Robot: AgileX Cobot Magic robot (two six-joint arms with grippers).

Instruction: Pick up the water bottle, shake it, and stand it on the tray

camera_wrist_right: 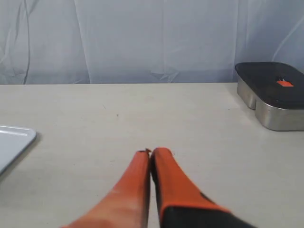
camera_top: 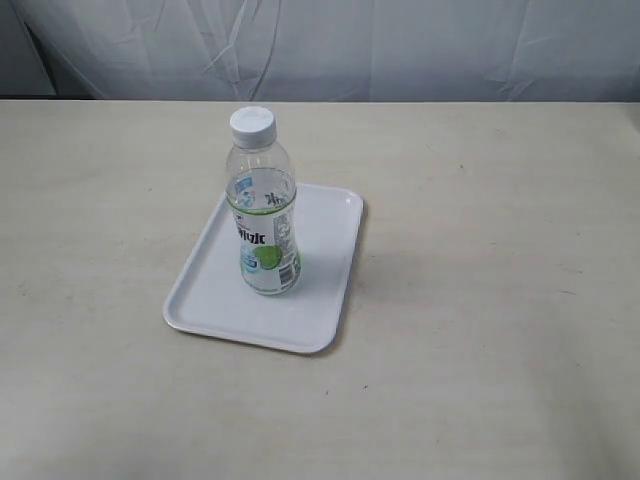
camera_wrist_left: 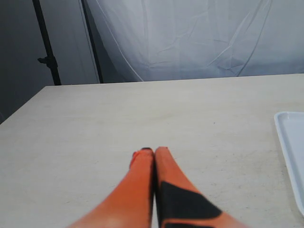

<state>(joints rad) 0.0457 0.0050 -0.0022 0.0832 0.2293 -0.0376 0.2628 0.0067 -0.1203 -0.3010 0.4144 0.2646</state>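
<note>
The water bottle (camera_top: 263, 205), clear with a white cap and a white-and-green label, stands upright on the white tray (camera_top: 330, 260) in the exterior view. Neither arm shows in that view. In the left wrist view my left gripper (camera_wrist_left: 153, 151) is shut with its orange fingers pressed together over bare table, and a strip of the tray (camera_wrist_left: 290, 152) shows off to one side. My right gripper (camera_wrist_right: 151, 152) is also shut on nothing over the table, with a corner of the tray (camera_wrist_right: 14, 140) at the frame's edge. The bottle is out of both wrist views.
A metal container with a dark lid (camera_wrist_right: 273, 95) sits on the table in the right wrist view. A white cloth backdrop (camera_top: 330, 45) hangs behind the table's far edge. A black stand pole (camera_wrist_left: 45, 42) rises beyond the table in the left wrist view.
</note>
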